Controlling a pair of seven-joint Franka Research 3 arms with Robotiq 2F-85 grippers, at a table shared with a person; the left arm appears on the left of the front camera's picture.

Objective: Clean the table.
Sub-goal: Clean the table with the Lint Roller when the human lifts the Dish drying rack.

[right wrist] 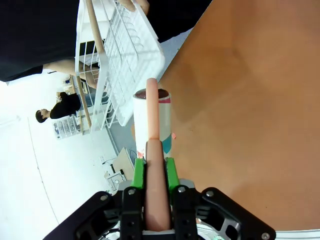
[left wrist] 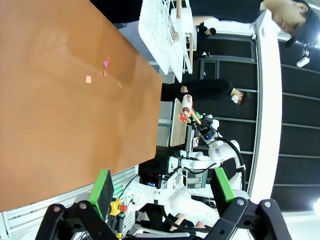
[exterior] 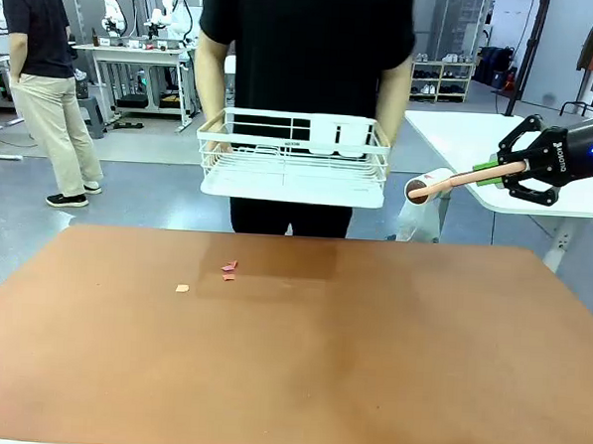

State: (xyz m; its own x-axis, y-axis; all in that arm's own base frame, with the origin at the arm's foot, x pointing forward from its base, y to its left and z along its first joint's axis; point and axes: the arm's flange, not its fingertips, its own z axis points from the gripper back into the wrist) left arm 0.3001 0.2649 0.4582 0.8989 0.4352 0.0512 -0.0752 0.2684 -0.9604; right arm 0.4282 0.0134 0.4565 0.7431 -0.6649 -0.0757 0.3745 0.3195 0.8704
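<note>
The reddish-brown table (exterior: pixel 348 374) carries a few small scraps: pink bits (exterior: pixel 229 269) and an orange bit (exterior: pixel 182 288) left of centre near the far edge. My right gripper (exterior: pixel 510 172) hovers beyond the table's far right corner, shut on the pink handle of a lint roller (exterior: pixel 425 187) whose white head points left. In the right wrist view the lint roller (right wrist: pixel 152 117) runs out from my right gripper (right wrist: pixel 155 167) beside the table (right wrist: pixel 250 110). My left gripper (left wrist: pixel 162 192) stands open above the table (left wrist: pixel 50 110), the scraps (left wrist: pixel 105 64) far ahead.
A person at the far side holds a white wire basket (exterior: pixel 295 157) in both hands above the table's far edge. A white-topped table (exterior: pixel 460 131) stands at the back right. Another person (exterior: pixel 45 80) stands far off at the left.
</note>
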